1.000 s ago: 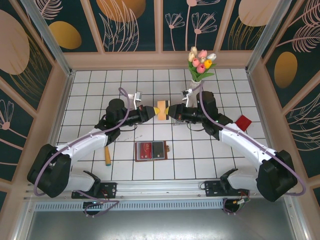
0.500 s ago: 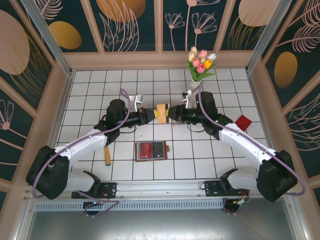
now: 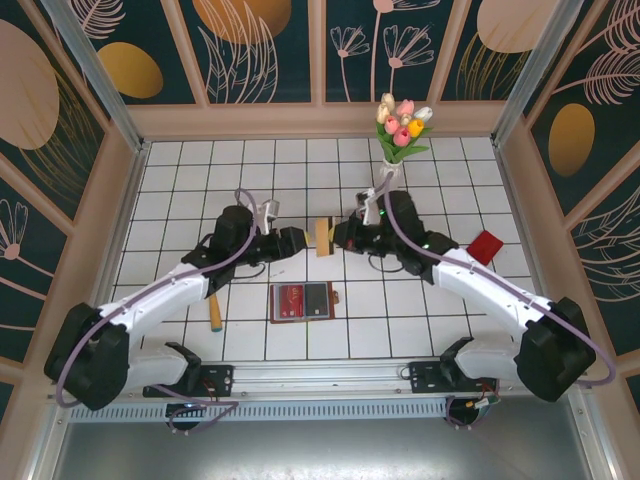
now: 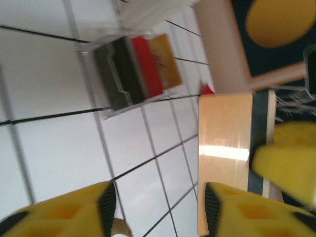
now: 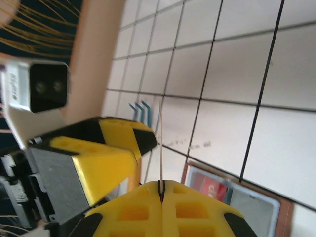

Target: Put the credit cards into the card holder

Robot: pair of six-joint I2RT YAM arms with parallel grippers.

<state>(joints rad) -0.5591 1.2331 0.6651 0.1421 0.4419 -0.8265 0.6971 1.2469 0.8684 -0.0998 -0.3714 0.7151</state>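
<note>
A tan credit card hangs edge-up above the tiles, pinched by my right gripper. In the right wrist view that card is a thin line rising from my shut right gripper. My left gripper stands open just left of it. From the left wrist, the card's tan face sits beside the open left gripper. The brown card holder lies open on the tiles nearer the arm bases, a red card in one pocket. Another red card lies flat at the right.
A clear plastic box holding dark, red and gold cards stands on the tiles beyond the left gripper. A vase of tulips is at the back right. A wooden-handled tool lies partly under the left arm.
My left gripper has opened, let go of the tan card and drawn back to the left. The right gripper has shut on the card and holds it alone.
</note>
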